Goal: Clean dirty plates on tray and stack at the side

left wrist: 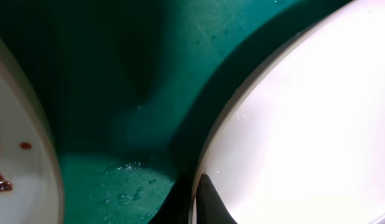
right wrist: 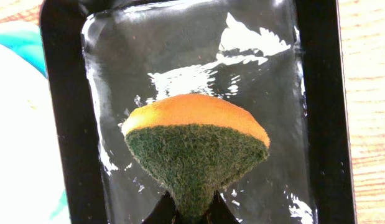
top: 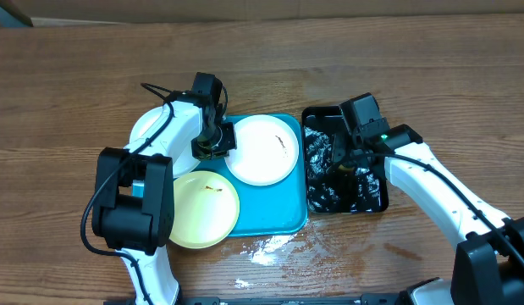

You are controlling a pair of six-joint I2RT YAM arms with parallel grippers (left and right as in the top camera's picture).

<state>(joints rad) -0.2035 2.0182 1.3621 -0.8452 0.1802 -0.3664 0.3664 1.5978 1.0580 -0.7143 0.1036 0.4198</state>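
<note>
A white plate with a small brown smear lies on the teal tray. My left gripper is at its left rim. In the left wrist view its fingers straddle the white plate's edge, shut on it. A yellow plate with red stains sits at the tray's front left, and another white plate's stained rim shows in the left wrist view. My right gripper is shut on an orange and green sponge over the black water tub.
Another white plate lies on the left part of the tray, partly under the left arm. Water is spilled on the table in front of the tray. The tub's black wall stands next to the tray's right edge.
</note>
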